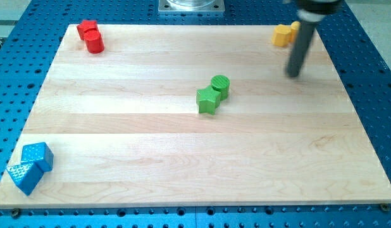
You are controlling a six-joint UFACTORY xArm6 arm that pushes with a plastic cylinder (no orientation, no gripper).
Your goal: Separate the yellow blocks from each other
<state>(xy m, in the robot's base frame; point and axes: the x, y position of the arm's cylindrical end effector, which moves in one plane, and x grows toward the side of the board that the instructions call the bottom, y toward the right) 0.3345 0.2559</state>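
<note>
Yellow blocks (285,34) are seen huddled, apparently touching, at the top right corner of the bench (183,158), partly hidden by the rod, so separation is judged not yet done; a rod-shaped end effector is fitted, and my tip (293,75) is moving fast just below them.

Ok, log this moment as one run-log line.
my tip: below-right of yellow blocks, apart | yellow blocks: touching, top-right corner of wooden board | task: not yet done
</note>
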